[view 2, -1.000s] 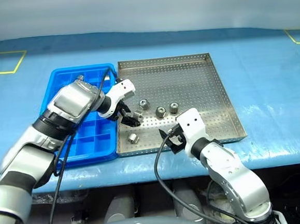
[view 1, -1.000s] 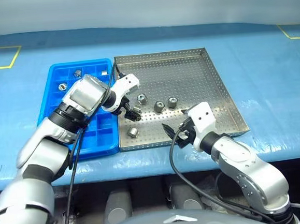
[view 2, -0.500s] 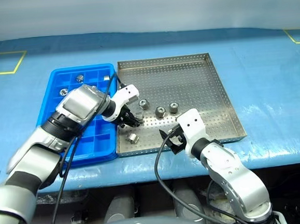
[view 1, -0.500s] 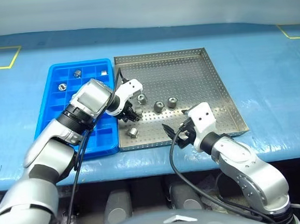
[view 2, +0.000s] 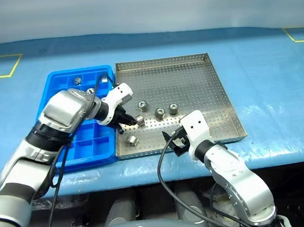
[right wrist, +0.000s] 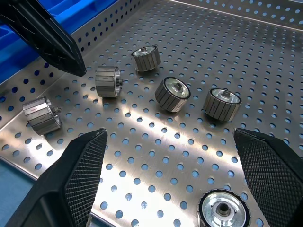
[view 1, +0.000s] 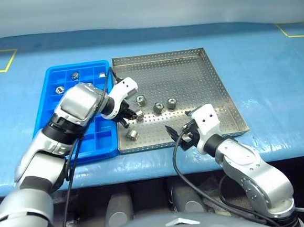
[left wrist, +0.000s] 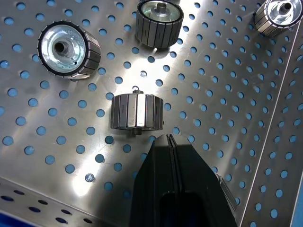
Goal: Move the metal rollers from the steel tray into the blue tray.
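Right gripper (view 1: 177, 135): fingers spread wide, nothing between them, poised over the near edge of the steel tray (view 1: 213, 82).
Left gripper (left wrist: 171, 142): fingers pressed flat together, empty, tips just beside one roller lying on its side.
Metal rollers (right wrist: 173, 93): six loose on the steel tray's perforated floor, towards its near left part.
Blue tray (view 1: 51, 90): touching the steel tray's left side, rollers in far compartments.
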Controlling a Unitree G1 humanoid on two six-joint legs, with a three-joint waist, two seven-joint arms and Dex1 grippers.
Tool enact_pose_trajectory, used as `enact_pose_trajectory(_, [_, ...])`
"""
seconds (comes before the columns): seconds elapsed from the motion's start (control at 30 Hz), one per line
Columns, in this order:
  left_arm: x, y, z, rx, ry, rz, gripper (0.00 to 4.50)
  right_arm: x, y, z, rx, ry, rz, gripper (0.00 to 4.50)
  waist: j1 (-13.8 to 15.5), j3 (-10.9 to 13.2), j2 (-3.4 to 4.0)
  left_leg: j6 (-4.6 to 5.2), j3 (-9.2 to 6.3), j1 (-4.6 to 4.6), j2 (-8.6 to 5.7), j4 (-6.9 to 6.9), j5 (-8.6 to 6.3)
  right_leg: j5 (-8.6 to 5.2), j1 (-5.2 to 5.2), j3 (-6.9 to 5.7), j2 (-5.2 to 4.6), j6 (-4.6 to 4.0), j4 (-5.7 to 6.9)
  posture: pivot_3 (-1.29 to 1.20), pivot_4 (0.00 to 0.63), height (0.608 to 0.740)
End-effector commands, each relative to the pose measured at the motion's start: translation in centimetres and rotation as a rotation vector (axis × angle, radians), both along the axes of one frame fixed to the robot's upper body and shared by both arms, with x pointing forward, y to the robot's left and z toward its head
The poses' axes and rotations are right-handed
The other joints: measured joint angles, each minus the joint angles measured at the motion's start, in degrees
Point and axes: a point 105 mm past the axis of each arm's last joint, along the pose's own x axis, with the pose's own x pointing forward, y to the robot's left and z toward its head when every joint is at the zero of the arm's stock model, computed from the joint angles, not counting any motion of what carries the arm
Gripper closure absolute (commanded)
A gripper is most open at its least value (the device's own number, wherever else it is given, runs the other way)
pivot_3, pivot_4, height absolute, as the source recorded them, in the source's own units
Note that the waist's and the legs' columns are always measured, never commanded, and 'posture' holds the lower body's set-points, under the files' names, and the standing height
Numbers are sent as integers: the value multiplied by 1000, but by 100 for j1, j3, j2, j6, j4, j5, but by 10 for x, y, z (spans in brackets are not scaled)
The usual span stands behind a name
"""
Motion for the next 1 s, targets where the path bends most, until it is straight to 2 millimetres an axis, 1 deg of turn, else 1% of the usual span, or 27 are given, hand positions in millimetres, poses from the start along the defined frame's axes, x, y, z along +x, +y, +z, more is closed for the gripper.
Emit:
enact_pose_trajectory(0.03, [-3, 0, 15, -34, -46, -7, 4487, 3, 2, 9, 3, -41, 23, 0, 15, 0, 0, 0, 0, 0, 0, 1, 0, 1, 0, 0, 0, 1, 0, 28, 150, 740])
enact_pose_trajectory(0.13, [-6, 2, 20, -52, -53, -4, 3934, 5, 4, 10, 1, -45, 38, 0, 28, 0, 0, 0, 0, 0, -1, 4, 0, 3, 2, 0, 0, 5, 0, 40, 150, 740])
enact_pose_trajectory(0.27, [-4, 3, 20, -52, -59, 12, 2656, 7, 6, 10, 3, -46, 47, 0, 66, 0, 0, 0, 0, 0, -1, 3, 0, 3, 1, 0, 0, 5, 0, 45, 150, 740])
enact_pose_trajectory(0.33, [-3, 2, 20, -49, -60, 12, 1949, 7, 7, 10, 3, -46, 50, 0, 87, 0, 0, 0, 0, 0, -1, 3, 0, 3, 1, 0, 0, 5, 0, 45, 150, 740])
enact_pose_trajectory(0.4, [-4, -1, 18, -47, -57, -1, 1337, 7, 7, 10, 4, -46, 50, 0, 108, 0, 0, 0, 0, -1, -1, 3, 0, 3, 1, 0, 0, 6, -1, 45, 150, 740])
enact_pose_trajectory(0.47, [-3, -5, 16, -42, -59, -22, 587, 7, 7, 10, 6, -45, 47, 0, 134, 0, 0, 0, 0, 0, -2, 3, 0, 3, 1, 0, 0, 5, -1, 35, 150, 740])
enact_pose_trajectory(0.53, [-3, -9, 14, -34, -65, -42, 39, 6, 7, 9, 6, -44, 43, 0, 146, 0, 0, 0, 0, 0, -2, 3, 1, 3, 1, 0, 0, 5, -1, 30, 150, 740])
enact_pose_trajectory(0.7, [1, -20, 9, -1, -97, -93, 39, 5, 6, 9, 9, -43, 32, 0, 148, 0, 0, 0, 1, -2, -4, 5, 1, 3, 2, 0, -2, 6, -2, 11, 150, 740])
enact_pose_trajectory(0.83, [9, -26, 3, 30, -131, -98, 39, 5, 5, 9, 9, -45, 21, 0, 136, 0, 0, 0, 1, 0, -4, 5, 0, 4, 1, 1, -1, 6, -2, -6, 150, 740])
enact_pose_trajectory(1.0, [11, -32, -1, 50, -143, -131, 39, 4, 2, 9, 11, -45, 2, 0, 127, 0, 1, 0, 1, -1, -3, 3, 0, 3, 1, 1, 0, 5, -2, -24, 150, 740])
